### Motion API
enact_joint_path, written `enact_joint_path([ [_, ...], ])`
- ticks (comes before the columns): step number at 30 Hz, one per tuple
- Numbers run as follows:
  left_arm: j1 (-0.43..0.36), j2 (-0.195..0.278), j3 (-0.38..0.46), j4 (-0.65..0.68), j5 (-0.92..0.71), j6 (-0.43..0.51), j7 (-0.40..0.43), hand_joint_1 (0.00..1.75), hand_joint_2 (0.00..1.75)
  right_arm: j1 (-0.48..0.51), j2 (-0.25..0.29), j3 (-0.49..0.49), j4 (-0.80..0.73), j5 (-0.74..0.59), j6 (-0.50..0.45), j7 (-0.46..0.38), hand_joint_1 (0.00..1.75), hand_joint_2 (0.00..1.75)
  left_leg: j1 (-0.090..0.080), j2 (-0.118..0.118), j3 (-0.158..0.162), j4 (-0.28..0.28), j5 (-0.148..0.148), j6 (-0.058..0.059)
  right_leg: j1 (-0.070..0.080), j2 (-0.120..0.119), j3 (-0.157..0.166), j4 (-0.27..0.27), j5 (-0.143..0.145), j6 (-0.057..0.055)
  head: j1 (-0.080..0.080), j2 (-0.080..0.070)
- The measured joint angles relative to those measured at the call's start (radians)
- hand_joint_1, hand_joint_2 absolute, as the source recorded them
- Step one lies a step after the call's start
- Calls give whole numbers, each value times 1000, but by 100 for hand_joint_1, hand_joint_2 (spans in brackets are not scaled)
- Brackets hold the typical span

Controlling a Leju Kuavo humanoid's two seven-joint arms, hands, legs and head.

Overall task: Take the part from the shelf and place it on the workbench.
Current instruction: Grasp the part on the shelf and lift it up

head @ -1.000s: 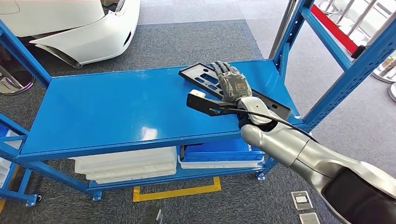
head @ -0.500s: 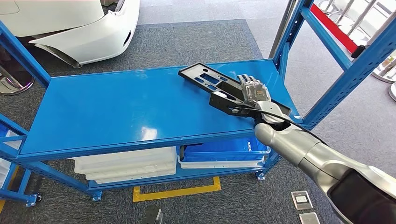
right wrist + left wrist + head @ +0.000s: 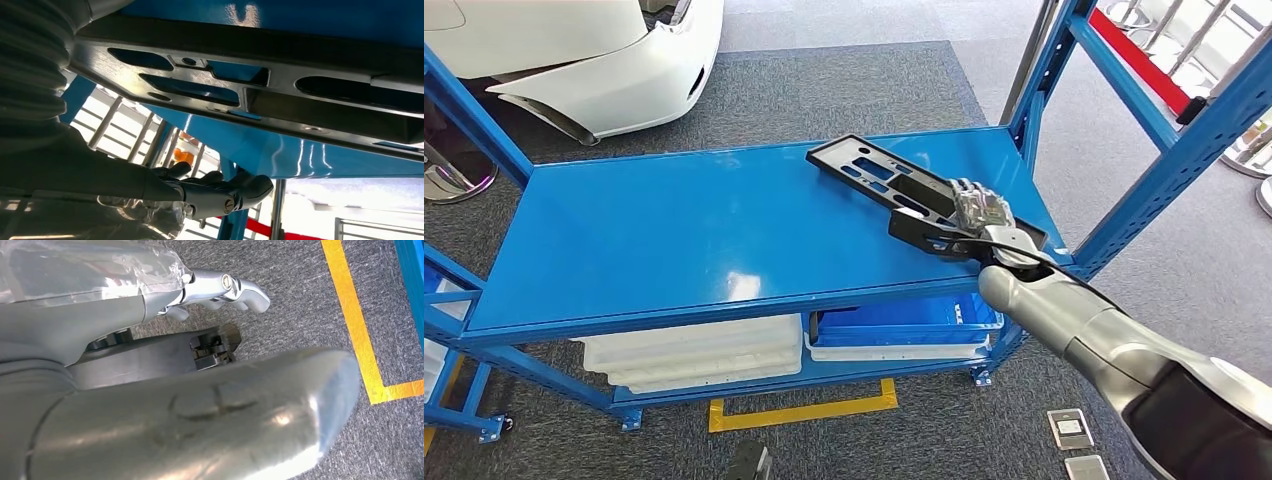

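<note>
step: grasp | right hand (image 3: 980,207) at part's (image 3: 894,185) near-right end on shelf (image 3: 674,230), hold unclear | lift, bench placing left

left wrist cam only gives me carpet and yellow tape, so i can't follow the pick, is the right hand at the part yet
observer: yes, in the head view the right hand lies over the near end of the black part.
operator: where's the part sitting
observer: flat and slantwise on the blue shelf, toward its right side.
operator: is it gripped
observer: cannot tell; the right wrist view shows outstretched fingers with a gap between them and the part.
</note>
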Motion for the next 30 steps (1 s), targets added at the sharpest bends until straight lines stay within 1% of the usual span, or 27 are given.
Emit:
enact_joint_path([
  [16,0,0,2,0,12,0,-4,0,0,9,9,2,70,-13,23,3,0,175,0,0,0,0,0,0,0,0,0,0,0,0,0,0],
  [30,1,0,6,0,16,1,-11,0,0,10,9,8,92,-15,43,14,0,175,0,0,0,0,0,0,0,0,0,0,0,0,0,0],
])
